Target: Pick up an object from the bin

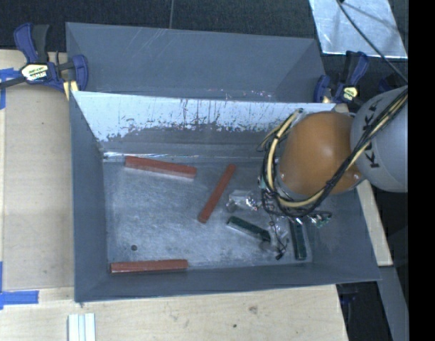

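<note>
Where the arm [384, 148] comes in from the right edge of the frame, its wrist wears a rounded orange cover [317, 155] wrapped by loops of yellow and black cables [274, 155]. It hangs low over the lower right part of a grey metal bin [89, 212].

Below the cover, the gripper [273, 237] sits close to the bin floor. Its two dark fingers [247, 228] are spread wide apart. One slants out to the left and the other points toward the bottom of the frame. They rest on or just above the speckled grey floor, and which of the two cannot be made out.

Three reddish-brown sticks lie flat on the floor, well apart from one another. The slanted stick [217, 192], near the middle of the bin, is the nearest to the gripper. It runs from upper right to lower left. Its lower end is just left of the left finger and is not between the fingers. A second stick [160, 167] lies almost level in the upper left of the floor, close under the back wall. A third stick [148, 266] lies level along the front edge of the floor at the lower left. A small dark spot [134, 247] sits on the floor just above that third stick.
</note>
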Motion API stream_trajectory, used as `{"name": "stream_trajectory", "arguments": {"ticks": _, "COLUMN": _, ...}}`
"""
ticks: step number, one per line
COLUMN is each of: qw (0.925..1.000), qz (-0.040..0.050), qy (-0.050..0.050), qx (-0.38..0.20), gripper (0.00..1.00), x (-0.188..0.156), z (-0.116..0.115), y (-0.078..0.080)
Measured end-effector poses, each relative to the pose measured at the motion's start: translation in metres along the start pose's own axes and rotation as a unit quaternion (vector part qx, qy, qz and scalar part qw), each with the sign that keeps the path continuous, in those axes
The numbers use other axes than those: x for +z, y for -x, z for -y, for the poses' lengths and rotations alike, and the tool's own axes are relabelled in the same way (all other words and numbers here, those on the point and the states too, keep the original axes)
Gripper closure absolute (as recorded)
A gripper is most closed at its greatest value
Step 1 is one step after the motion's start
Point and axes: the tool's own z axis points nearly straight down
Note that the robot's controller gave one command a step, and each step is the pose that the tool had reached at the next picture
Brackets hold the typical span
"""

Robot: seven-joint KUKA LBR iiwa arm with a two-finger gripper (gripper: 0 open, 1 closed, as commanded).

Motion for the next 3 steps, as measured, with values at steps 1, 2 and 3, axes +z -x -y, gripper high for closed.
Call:
{"name": "stream_trajectory", "arguments": {"ticks": 1, "qw": 1.0000, "qz": 0.0007, "qy": 0.001, "qx": 0.001, "gripper": 1.00, "x": -0.001, "z": -0.001, "y": 0.001}}
{"name": "stream_trajectory", "arguments": {"ticks": 2, "qw": 0.9939, "qz": 0.0030, "qy": -0.001, "qx": -0.110, "gripper": 1.00, "x": -0.121, "z": -0.009, "y": 0.053}}
{"name": "stream_trajectory", "arguments": {"ticks": 3, "qw": 0.9747, "qz": 0.0021, "qy": -0.001, "qx": -0.223, "gripper": 1.00, "x": -0.205, "z": 0.022, "y": 0.085}}
